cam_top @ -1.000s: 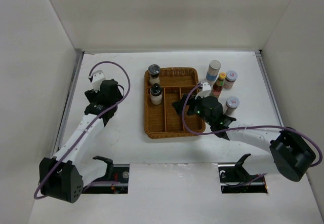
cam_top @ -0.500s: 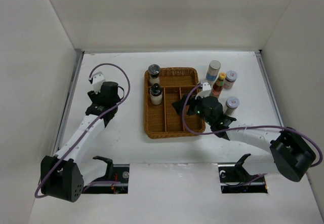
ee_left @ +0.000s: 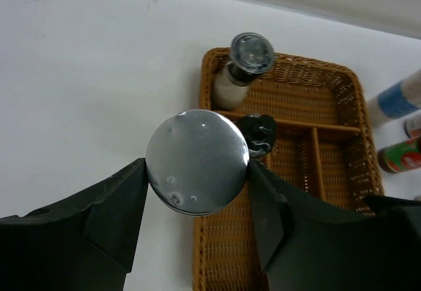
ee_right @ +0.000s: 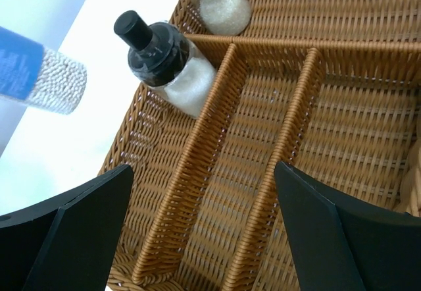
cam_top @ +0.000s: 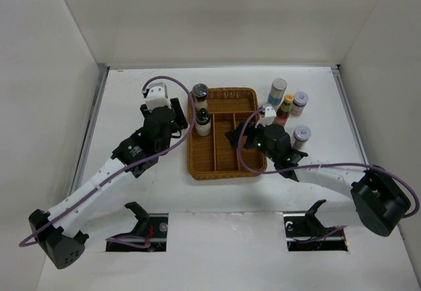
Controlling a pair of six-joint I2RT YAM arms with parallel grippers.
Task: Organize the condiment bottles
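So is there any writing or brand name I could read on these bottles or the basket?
Nothing can be read for sure.
Blue-labelled shaker: faint white marks on the label, too blurred.
Red sauce bottle: label print too small.
Far jar lid and near jar lid: reddish print, too small.
Basket: no writing visible.

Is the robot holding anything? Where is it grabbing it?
The left pincer squeezes a silver-capped shaker by the sides of its top. The right pincer holds nothing.

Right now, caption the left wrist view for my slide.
Left gripper clamps a round silver-capped shaker beside the brown wicker basket.
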